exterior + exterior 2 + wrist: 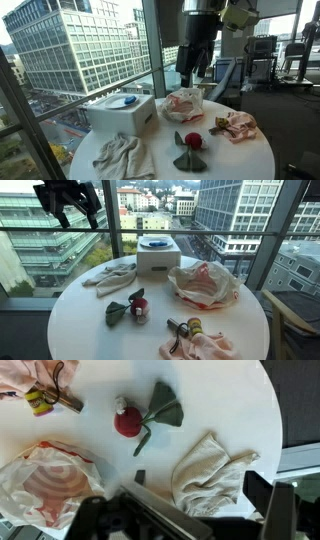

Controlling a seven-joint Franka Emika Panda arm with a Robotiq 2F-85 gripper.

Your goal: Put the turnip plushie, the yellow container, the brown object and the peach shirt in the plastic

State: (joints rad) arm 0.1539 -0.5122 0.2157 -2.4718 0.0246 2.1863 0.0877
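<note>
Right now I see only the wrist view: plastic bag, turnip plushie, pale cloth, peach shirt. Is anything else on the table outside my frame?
Observer: Yes, a white box with something blue on top stands beside the plastic bag, on the table's window side.
Operator: How high is the hand?
Observer: The hand hangs open well above the table, touching nothing.
Operator: What is past the table?
Observer: A glass window wall with office buildings outside.
</note>
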